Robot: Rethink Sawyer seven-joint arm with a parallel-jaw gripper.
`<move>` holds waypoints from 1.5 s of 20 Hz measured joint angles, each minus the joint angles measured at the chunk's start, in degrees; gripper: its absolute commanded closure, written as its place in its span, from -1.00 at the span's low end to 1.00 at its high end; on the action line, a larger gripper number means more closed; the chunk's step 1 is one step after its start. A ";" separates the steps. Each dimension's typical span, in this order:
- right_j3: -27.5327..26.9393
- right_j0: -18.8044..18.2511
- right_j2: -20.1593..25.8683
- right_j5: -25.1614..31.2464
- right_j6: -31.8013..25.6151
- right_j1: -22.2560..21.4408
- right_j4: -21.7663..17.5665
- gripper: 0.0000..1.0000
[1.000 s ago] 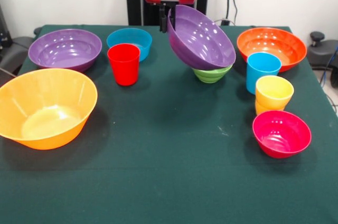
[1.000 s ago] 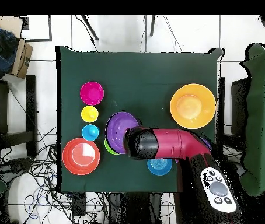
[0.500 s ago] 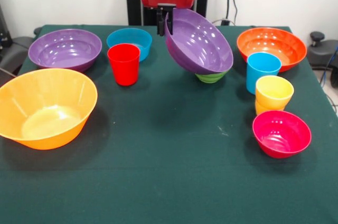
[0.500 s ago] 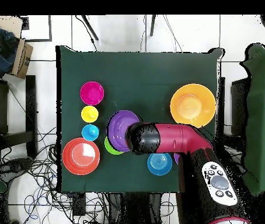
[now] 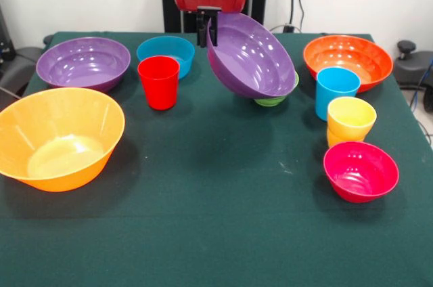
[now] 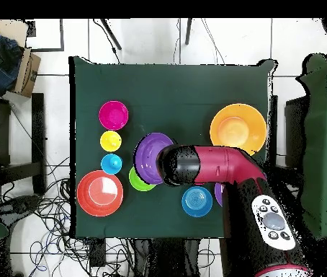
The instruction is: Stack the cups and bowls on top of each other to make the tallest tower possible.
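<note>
While a purple bowl [image 5: 252, 57] is held tilted by its rim in the clenched tool [image 5: 203, 26], just above the green bowl [image 5: 274, 99] at the far middle of the table [image 5: 216, 233], no real tower is seen yet. Only one stack is judged done: a yellow cup [image 5: 350, 118] sits on another yellow one. Left to stack are seven bowls: two purple, the second [image 5: 82, 62] far left, one yellow-orange [image 5: 57, 138], one orange [image 5: 348, 60], one blue [image 5: 166, 52], one green, one pink [image 5: 360, 170]. Four cups are counted: red [image 5: 159, 82], light blue [image 5: 336, 91], two yellow.
</note>
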 measured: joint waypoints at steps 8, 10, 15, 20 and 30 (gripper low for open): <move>-1.52 0.00 0.23 0.15 0.00 0.02 0.00 1.00; -1.92 0.01 0.23 0.37 0.00 0.02 0.00 1.00; -3.21 0.01 0.26 1.25 0.00 0.14 0.00 1.00; -4.67 0.00 0.40 1.71 0.00 1.30 0.00 1.00; -6.72 -0.09 0.97 1.81 0.00 4.93 0.00 1.00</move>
